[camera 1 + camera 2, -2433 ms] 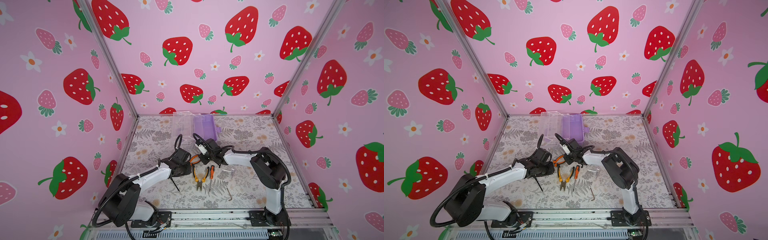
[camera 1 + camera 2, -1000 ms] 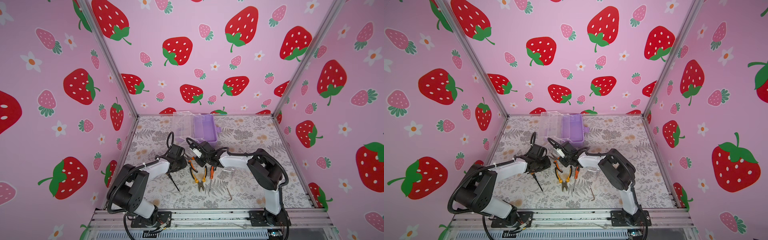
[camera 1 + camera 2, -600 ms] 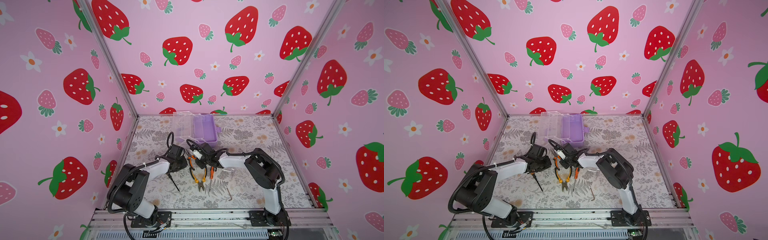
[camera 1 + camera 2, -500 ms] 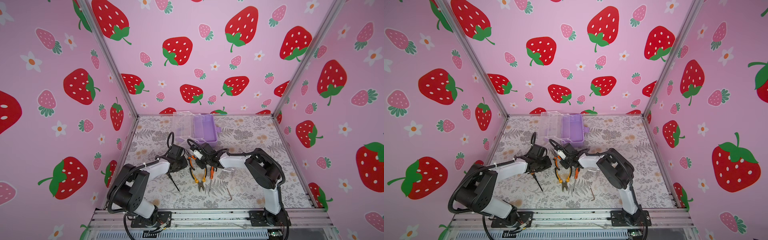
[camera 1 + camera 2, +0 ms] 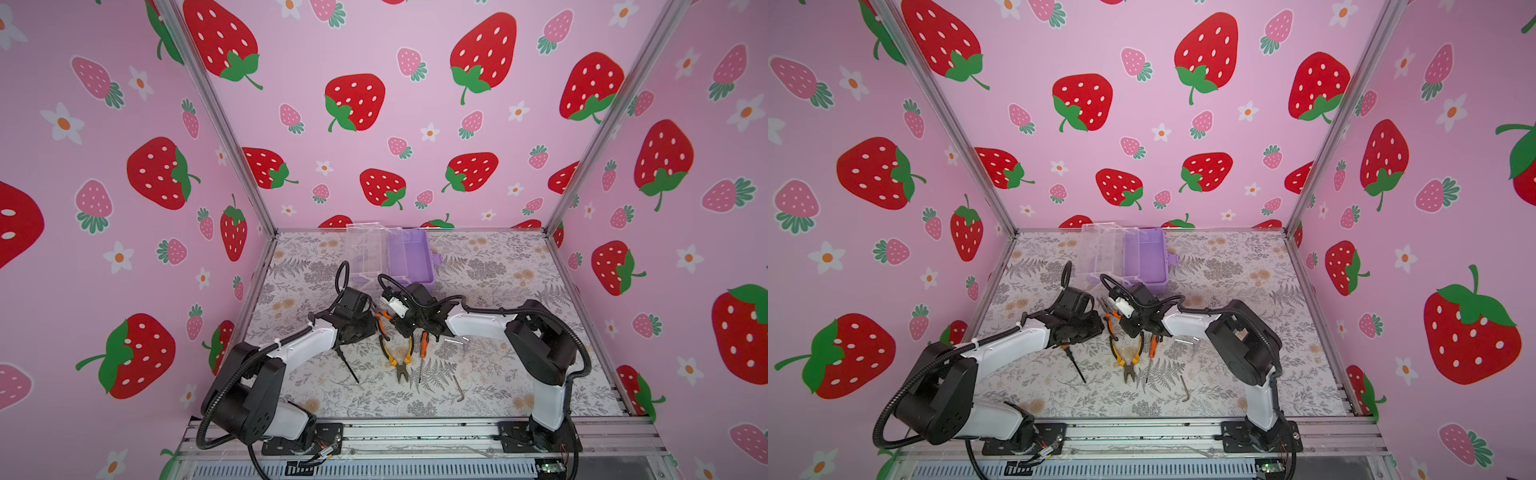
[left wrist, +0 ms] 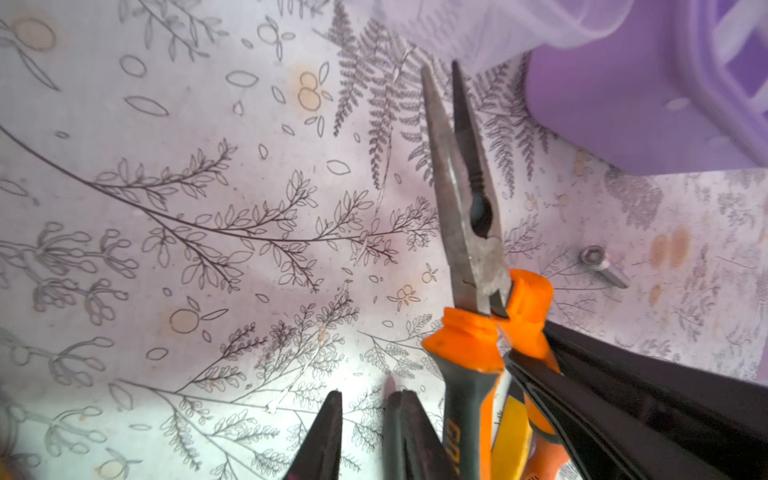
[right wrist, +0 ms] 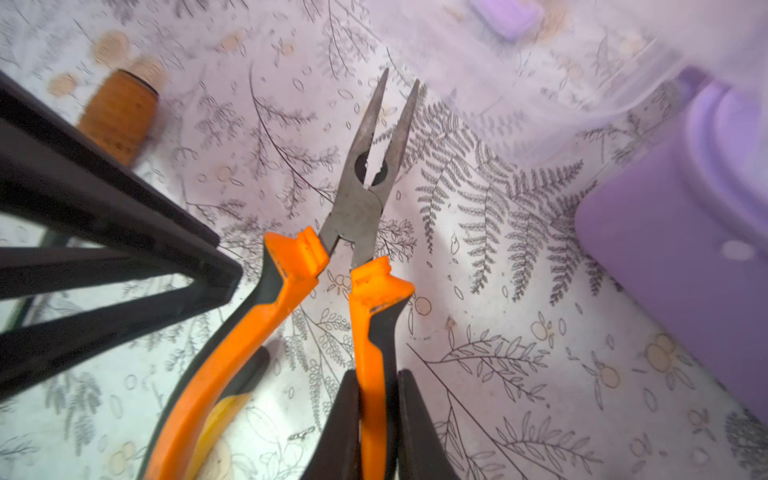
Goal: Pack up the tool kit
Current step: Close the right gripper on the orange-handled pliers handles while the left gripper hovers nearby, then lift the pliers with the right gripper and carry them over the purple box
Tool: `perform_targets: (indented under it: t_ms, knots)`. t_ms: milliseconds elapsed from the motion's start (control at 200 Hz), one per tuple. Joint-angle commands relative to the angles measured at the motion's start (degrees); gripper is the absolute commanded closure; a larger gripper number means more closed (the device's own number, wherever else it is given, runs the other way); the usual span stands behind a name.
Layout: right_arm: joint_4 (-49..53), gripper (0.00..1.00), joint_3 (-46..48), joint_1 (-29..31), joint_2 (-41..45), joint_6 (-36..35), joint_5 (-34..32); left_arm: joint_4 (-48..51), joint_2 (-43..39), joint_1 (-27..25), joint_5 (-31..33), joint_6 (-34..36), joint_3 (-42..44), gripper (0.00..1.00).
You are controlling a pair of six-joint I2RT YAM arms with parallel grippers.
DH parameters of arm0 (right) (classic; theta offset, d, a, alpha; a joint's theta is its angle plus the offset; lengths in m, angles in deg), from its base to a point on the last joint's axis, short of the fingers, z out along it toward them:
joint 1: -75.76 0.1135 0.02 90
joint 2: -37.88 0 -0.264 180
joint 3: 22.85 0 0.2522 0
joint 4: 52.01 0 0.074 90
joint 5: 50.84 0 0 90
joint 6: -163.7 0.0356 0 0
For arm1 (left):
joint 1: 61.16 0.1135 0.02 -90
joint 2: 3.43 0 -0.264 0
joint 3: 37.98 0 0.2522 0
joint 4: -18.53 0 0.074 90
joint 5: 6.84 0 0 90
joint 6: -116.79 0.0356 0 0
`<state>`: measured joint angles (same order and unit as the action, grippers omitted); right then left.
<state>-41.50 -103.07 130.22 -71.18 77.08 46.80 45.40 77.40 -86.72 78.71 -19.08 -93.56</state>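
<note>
The lilac box (image 5: 409,257) (image 5: 1144,257) stands open at the back, its clear lid (image 5: 365,249) folded to the left. My right gripper (image 7: 378,374) (image 5: 399,328) is shut on one orange handle of the long-nose pliers (image 7: 357,216) (image 6: 465,232) (image 5: 1111,318), whose nose points towards the box. My left gripper (image 6: 368,395) (image 5: 365,328) is right beside the pliers, its fingers a little apart with only the mat between them. A second pair of pliers (image 5: 399,357) and an orange-handled screwdriver (image 5: 423,345) lie just in front.
A dark screwdriver (image 5: 347,365) lies under and in front of the left gripper. Hex keys lie on the floral mat at the right (image 5: 455,340) and front right (image 5: 458,388). Pink strawberry walls close in three sides. A metal rail (image 5: 415,432) runs along the front.
The right gripper's jaws have closed on the pliers' handle. Since the earliest frames the left gripper has moved back and left, the right one left and slightly to the front; the left gripper's opening is unchanged.
</note>
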Motion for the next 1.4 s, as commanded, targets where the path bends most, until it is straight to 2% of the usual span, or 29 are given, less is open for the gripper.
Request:
perform_targets:
  t_ms: [0, 365, 510, 780, 930, 1205, 1391]
  knots:
    - [-1.30, 1.00, -0.43, -0.49, 4.26, 1.18, 3.21, 3.60, -3.58, -0.30, 2.67, 0.31, -3.16, 0.71]
    - [-2.12, 1.00, 0.18, -2.79, 10.60, 4.97, 8.51, 8.52, -15.01, -1.14, 5.68, 1.27, -9.17, 0.70]
    - [-3.09, 1.00, 0.24, -3.65, 12.56, 6.62, 9.97, 7.73, -17.03, -4.11, 7.58, 1.26, -11.39, 0.71]
    - [-5.40, 1.00, 2.12, -5.84, 15.89, 9.10, 11.68, 8.31, -11.98, -11.27, 9.01, 5.32, -21.95, 0.73]
    - [-7.72, 1.00, 4.09, -8.26, 17.82, 12.19, 14.79, 6.66, -9.65, -13.89, 8.91, 6.35, -24.61, 0.73]
    - [-16.71, 1.00, 8.33, -13.33, 20.58, 21.66, 24.58, 5.60, -5.78, -15.12, 8.76, 6.58, -24.93, 0.74]
    - [-21.41, 1.00, 9.23, -13.94, 21.69, 26.07, 29.21, 4.01, -1.56, -15.13, 7.83, 7.07, -27.08, 0.74]
